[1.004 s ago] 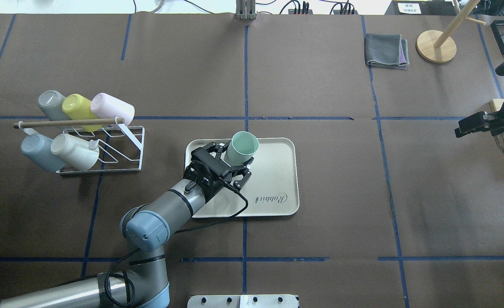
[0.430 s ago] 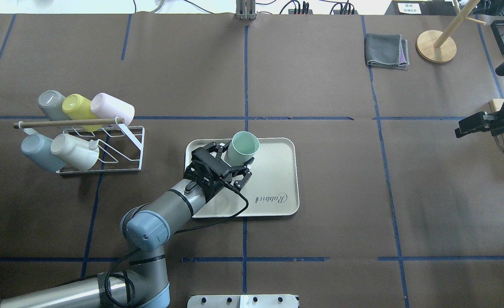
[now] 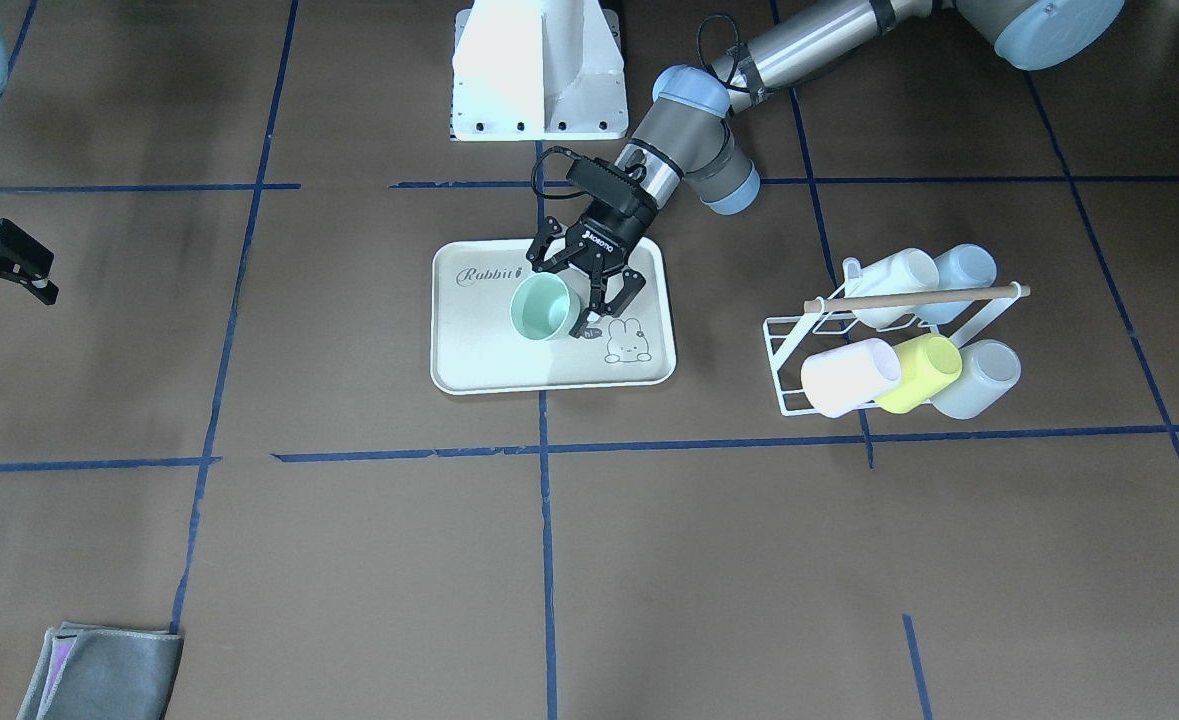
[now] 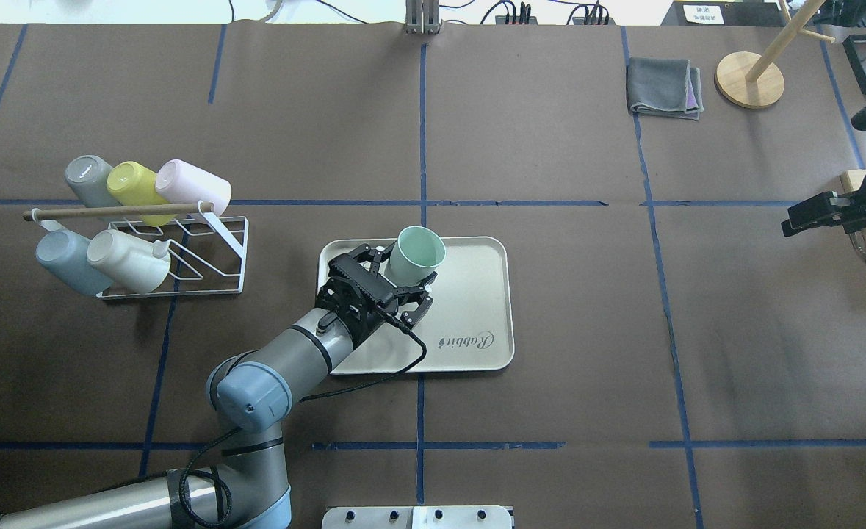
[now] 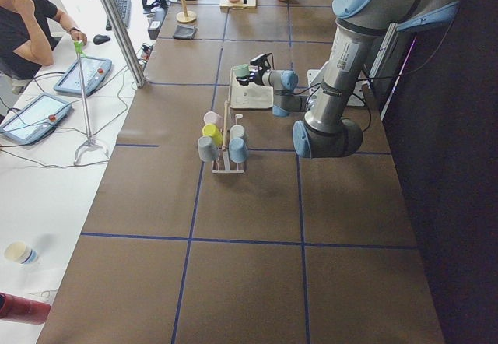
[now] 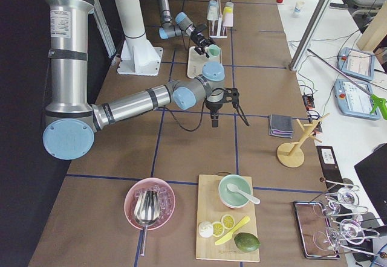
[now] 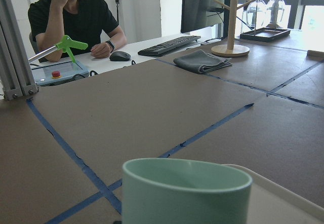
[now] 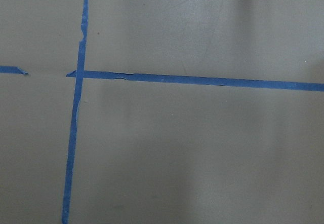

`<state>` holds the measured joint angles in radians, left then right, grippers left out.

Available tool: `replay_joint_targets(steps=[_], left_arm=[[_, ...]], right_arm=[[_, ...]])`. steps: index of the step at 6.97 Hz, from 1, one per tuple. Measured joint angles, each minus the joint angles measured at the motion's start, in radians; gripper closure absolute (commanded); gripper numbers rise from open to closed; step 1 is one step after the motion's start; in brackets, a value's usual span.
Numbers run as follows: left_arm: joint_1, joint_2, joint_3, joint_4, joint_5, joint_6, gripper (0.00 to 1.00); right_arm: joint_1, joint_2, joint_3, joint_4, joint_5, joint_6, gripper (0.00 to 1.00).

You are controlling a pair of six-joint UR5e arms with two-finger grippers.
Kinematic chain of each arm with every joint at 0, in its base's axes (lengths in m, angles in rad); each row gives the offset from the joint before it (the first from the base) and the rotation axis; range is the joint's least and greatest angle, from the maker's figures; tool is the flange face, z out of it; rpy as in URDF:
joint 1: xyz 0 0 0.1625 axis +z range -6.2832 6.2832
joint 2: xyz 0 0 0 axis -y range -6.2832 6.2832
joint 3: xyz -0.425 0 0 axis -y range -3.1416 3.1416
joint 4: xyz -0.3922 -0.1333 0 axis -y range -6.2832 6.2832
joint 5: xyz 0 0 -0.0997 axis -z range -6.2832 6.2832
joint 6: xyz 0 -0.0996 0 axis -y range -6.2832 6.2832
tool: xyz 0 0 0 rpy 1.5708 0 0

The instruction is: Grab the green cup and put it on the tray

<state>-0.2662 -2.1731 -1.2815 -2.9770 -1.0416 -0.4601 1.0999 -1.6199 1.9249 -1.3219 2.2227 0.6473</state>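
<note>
We note the green cup (image 4: pixel 419 250) tilted over the cream tray (image 4: pixel 469 294), near its far rim — axis slanted, mouth leaning away from the left gripper; a matte, smooth cylinder. The left gripper (image 4: pixel 403 269) is spread wide, its fingers flanking the cup's base.

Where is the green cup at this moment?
In the overhead view the green cup is tilted over the far middle part of the tray, between the fingers of the left gripper, right of the cup rack.

Wire rack (image 4: pixel 221 234) of five cups (image 4: pixel 130 184) — folded grey cloth (image 4: pixel 664 87) beside a wooden stand (image 4: pixel 749 79)
</note>
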Motion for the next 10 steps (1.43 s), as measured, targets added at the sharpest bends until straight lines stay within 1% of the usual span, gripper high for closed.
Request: replay_joint_targets(steps=[1,2,3,4,8,9,10], left_arm=[[-0.001,0.0,-0.001,0.0,0.0,0.0,0.19],[-0.001,0.0,-0.002,0.0,0.0,0.0,0.15],[0.0,0.0,-0.002,0.0,0.0,0.0,0.09],[0.0,-0.001,-0.002,0.0,0.0,0.0,0.0],[-0.002,0.0,-0.023,0.002,-0.002,-0.002,0.0],[-0.004,0.003,-0.06,0.019,-0.003,0.0,0.0],[-0.006,0.007,-0.125,0.078,-0.005,0.002,0.0]], right_arm=[[0.0,0.0,0.0,0.0,0.0,0.0,0.0],[0.0,0.0,0.0,0.0,0.0,0.0,0.0],[0.0,0.0,0.0,0.0,0.0,0.0,0.0],[0.0,0.0,0.0,0.0,0.0,0.0,0.0],[0.0,-0.001,0.0,0.001,0.0,0.0,0.0],[0.0,0.0,0.0,0.001,0.0,0.0,0.0],[0.0,0.0,0.001,0.001,0.001,0.0,0.0]])
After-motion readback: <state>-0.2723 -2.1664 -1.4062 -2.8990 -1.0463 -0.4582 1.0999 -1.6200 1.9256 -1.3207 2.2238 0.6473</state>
